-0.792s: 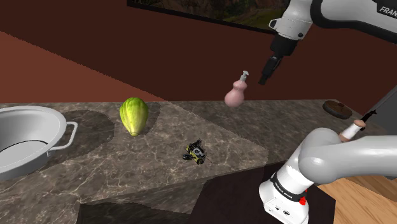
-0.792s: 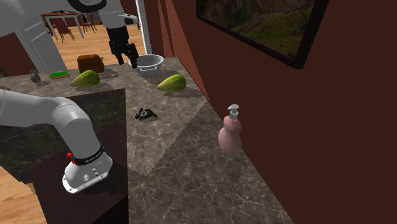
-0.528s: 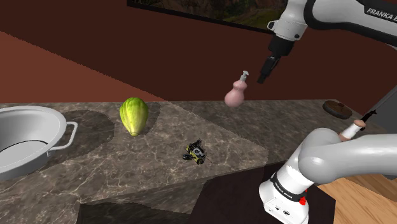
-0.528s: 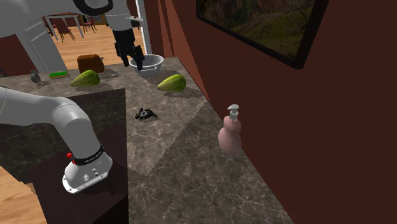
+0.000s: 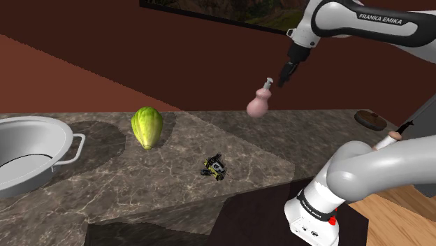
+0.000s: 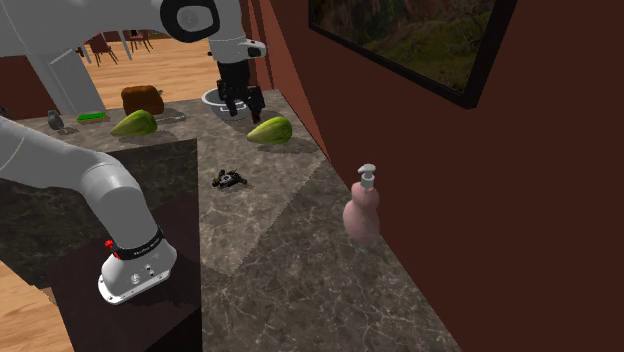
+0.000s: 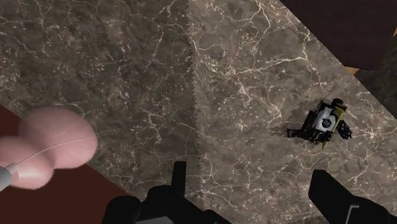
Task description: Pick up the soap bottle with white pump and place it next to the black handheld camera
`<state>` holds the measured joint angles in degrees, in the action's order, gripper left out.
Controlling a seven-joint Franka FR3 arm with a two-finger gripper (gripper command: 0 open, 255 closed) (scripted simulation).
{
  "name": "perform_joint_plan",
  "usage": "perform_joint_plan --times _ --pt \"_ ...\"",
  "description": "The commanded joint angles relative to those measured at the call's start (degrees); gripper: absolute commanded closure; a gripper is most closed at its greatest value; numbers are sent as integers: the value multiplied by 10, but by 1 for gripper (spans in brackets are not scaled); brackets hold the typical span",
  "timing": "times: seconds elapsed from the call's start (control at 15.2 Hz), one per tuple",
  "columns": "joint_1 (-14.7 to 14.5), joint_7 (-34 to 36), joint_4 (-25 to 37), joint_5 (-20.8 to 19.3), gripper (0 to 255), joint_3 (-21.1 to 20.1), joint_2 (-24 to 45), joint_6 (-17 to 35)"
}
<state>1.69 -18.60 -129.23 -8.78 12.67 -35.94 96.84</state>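
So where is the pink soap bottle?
In the shoulder view the soap bottle stands on the counter by the red wall, right of the green fruit.

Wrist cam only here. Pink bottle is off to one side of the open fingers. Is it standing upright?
Observer: Yes. In the second exterior view the soap bottle stands upright on the counter, close to the dark red wall.
Operator: Pincer near the pump?
Observer: In the shoulder view the pincer shows just to the right of the pump, not touching it.
Operator: Anything else on the counter besides the handheld camera?
Observer: A green fruit and a grey pot, both to the shoulder view's left of the handheld camera.
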Motion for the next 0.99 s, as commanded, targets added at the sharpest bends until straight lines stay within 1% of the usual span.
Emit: perform_joint_plan --times 0.0,0.26,0.46,0.73,0.92 --pt "3 -22 10 -5 0 22 27 22" --pt "6 -65 44 -5 0 67 93 61" --pt "7 -101 76 4 0 100 148 86" --pt "9 -154 130 31 0 142 227 114" --pt "13 -197 178 64 0 171 293 128"
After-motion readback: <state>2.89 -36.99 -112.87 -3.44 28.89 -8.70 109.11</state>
